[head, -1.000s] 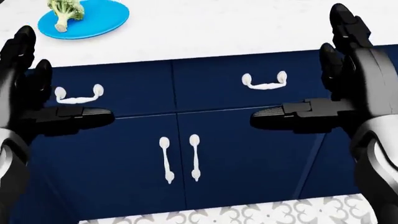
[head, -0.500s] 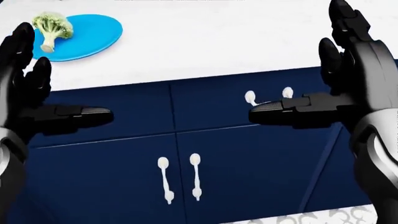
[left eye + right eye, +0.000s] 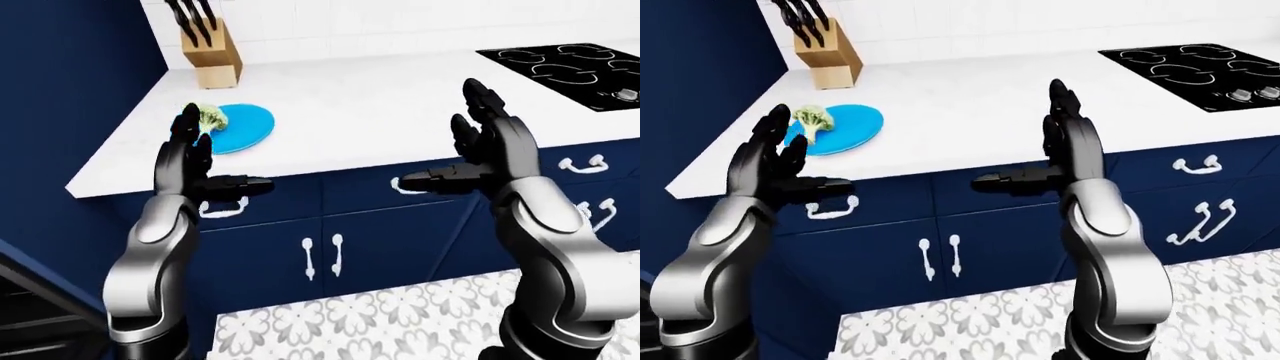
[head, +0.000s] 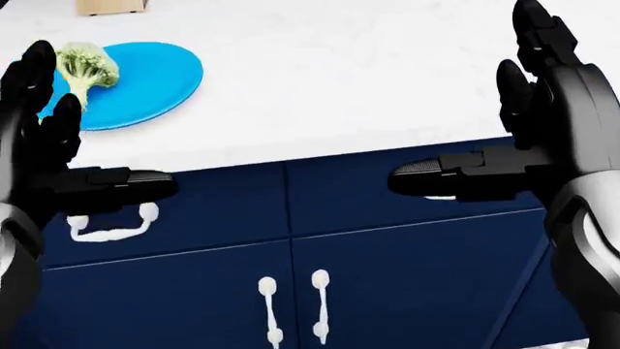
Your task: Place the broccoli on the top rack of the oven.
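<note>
Two black three-finger hands hang open in your view, raised side by side before the dark blue cabinets (image 3: 970, 225), neither touching anything. Your left hand (image 3: 775, 161) stands with its two upper fingers pointing up and its thumb jutting sideways toward the right; your right hand (image 3: 1055, 154) mirrors it, thumb aimed left, palm facing in.

Look to the left part of the white counter (image 3: 970, 112): the broccoli (image 3: 810, 118) lies on a blue plate (image 3: 845, 124), its pale stem pointing toward you and its green head toward the far wall. In the head view the fingertips of your left hand sit just beside the broccoli in the picture, yet the hand hovers near the counter's edge and is apart from the food.

Farther along the counter, against the tiled wall, a wooden knife block (image 3: 828, 64) holds several black-handled knives. At the far right, a black stovetop (image 3: 1200, 71) with ringed burners is set into the counter.

Below the counter, white handles (image 4: 107, 225) mark the drawers, and a pair of upright white pulls (image 3: 940, 257) marks the double doors between your arms. A patterned grey-and-white tiled floor (image 3: 1020, 315) fills the bottom of the eye views. A tall dark blue panel (image 3: 70, 82) rises at the left edge, beside the counter's end.
</note>
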